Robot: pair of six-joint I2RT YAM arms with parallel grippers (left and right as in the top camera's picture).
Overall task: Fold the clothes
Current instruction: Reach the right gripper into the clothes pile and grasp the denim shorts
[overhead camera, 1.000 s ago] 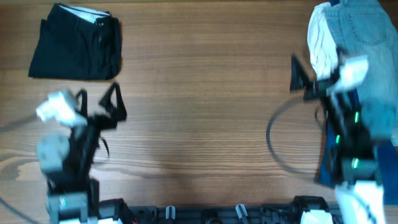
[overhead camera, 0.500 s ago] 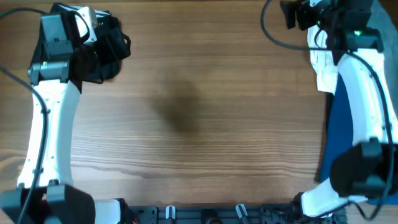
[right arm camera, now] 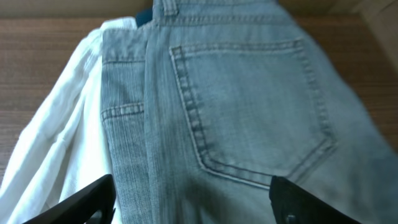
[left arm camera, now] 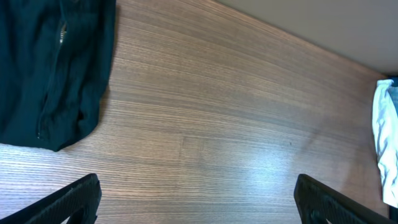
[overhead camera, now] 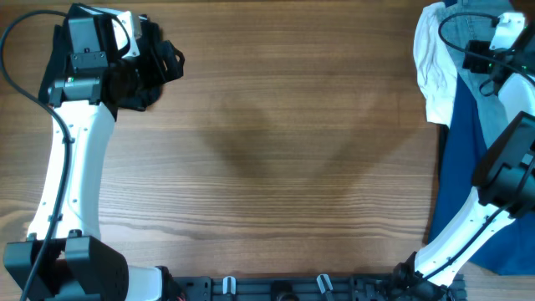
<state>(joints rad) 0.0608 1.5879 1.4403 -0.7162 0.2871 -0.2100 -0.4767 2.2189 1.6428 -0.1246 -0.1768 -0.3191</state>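
Pale blue denim shorts [right arm camera: 249, 106] with a stitched back pocket lie on a pile at the table's far right corner, also seen from overhead [overhead camera: 475, 15]. A white garment [right arm camera: 50, 143] lies beside them on the left [overhead camera: 433, 67], and a dark-blue garment [overhead camera: 464, 159] lies below. My right gripper [right arm camera: 193, 208] is open just above the denim, holding nothing; overhead it is at the far right [overhead camera: 485, 58]. A folded black garment [overhead camera: 92, 75] lies at the far left [left arm camera: 50, 68]. My left gripper [left arm camera: 199, 208] is open and empty beside it [overhead camera: 163, 60].
The wooden table [overhead camera: 267, 150] stretches between the two piles. The table's far edge [left arm camera: 298, 40] meets a grey wall. The white garment shows at the right edge of the left wrist view [left arm camera: 387, 143]. Black cables loop around both arms.
Both arms have reached from the near side to the far corners. In the last half second the right gripper shifted right over the clothes pile; the left arm barely moved.
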